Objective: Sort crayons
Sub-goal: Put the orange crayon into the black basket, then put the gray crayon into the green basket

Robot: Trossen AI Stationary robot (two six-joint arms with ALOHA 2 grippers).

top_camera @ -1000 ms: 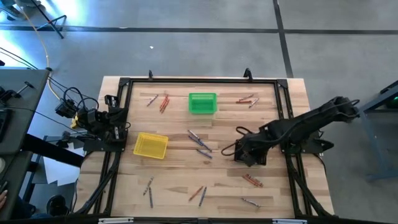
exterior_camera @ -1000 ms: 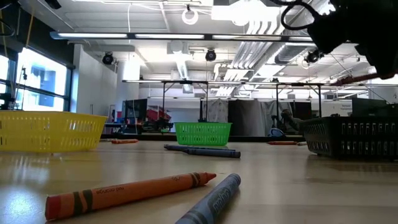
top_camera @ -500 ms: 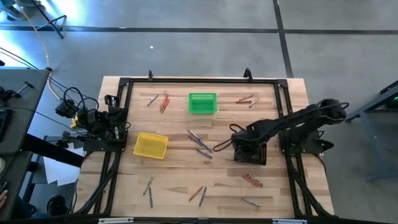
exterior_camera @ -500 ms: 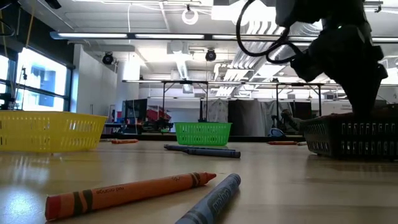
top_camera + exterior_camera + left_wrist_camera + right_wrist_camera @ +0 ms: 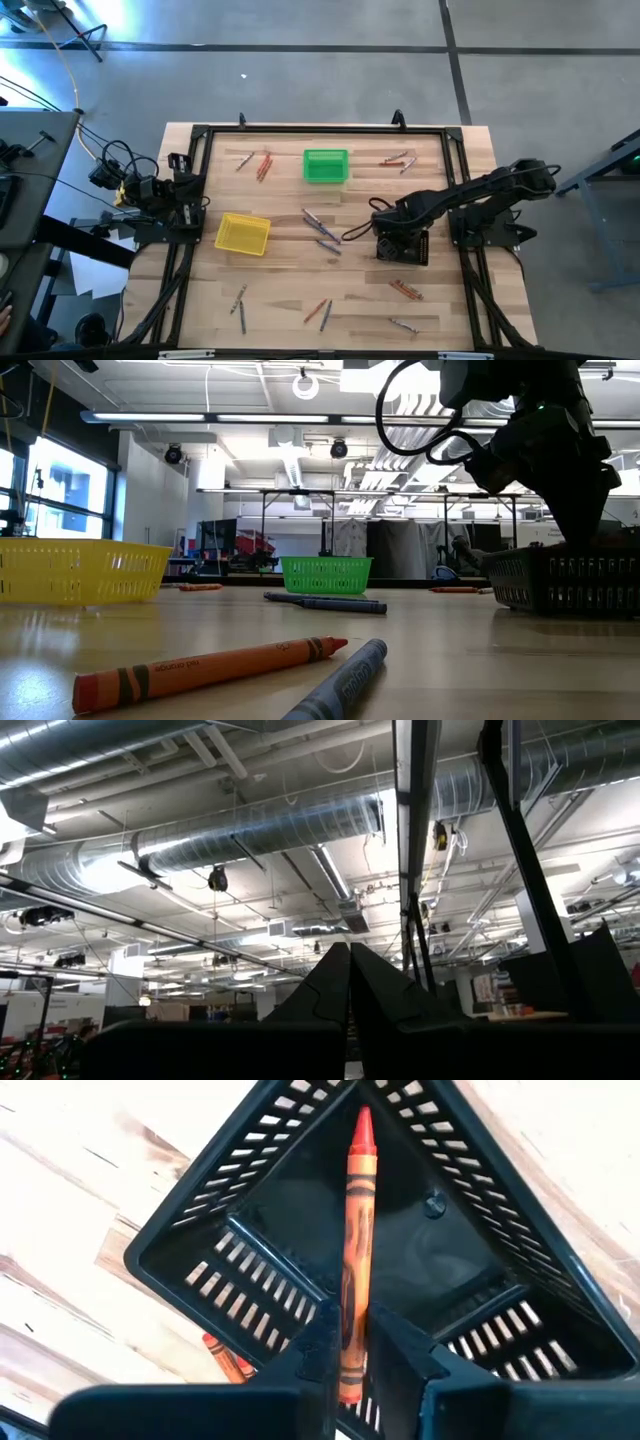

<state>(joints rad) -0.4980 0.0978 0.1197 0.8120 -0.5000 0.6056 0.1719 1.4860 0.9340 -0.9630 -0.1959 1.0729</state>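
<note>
The right gripper [image 5: 347, 1352] hangs directly over the black basket [image 5: 250, 1210], positioned so the load drops inside. An orange-red crayon [image 5: 355, 1250] sits between its fingers, pointing down into the basket; the fingers stand slightly apart, so release appears to be under way. Remaining crayons [image 5: 321, 228] lie scattered across the table [image 5: 285, 290] around the green basket [image 5: 325, 165] and yellow basket [image 5: 242, 233]. The left gripper [image 5: 349, 982], clenched with nothing in it, waits at the table's left edge.
</note>
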